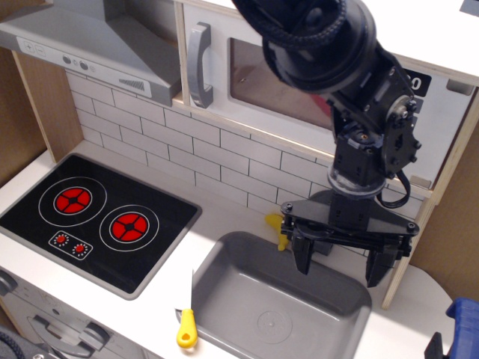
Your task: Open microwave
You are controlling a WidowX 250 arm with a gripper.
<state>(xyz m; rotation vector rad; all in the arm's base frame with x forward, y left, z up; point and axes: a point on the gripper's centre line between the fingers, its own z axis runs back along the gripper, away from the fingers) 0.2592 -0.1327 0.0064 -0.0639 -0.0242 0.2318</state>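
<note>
The white toy microwave [224,105] sits at the top of the view, its door shut. Its grey vertical bar handle [200,66] is at the door's left side, beside the clear window [262,78]. The arm hides much of the window and part of the black clock display [419,82]; the keypad is hidden. My black gripper [340,269] hangs open and empty over the grey sink [217,284], well to the right of and below the handle.
A grey slanted range hood [97,48] is at top left, next to the handle. A black hob [97,217] with red burners lies at left. A yellow-handled knife [187,318] lies by the sink's front edge. A yellow object [277,224] sits behind the sink.
</note>
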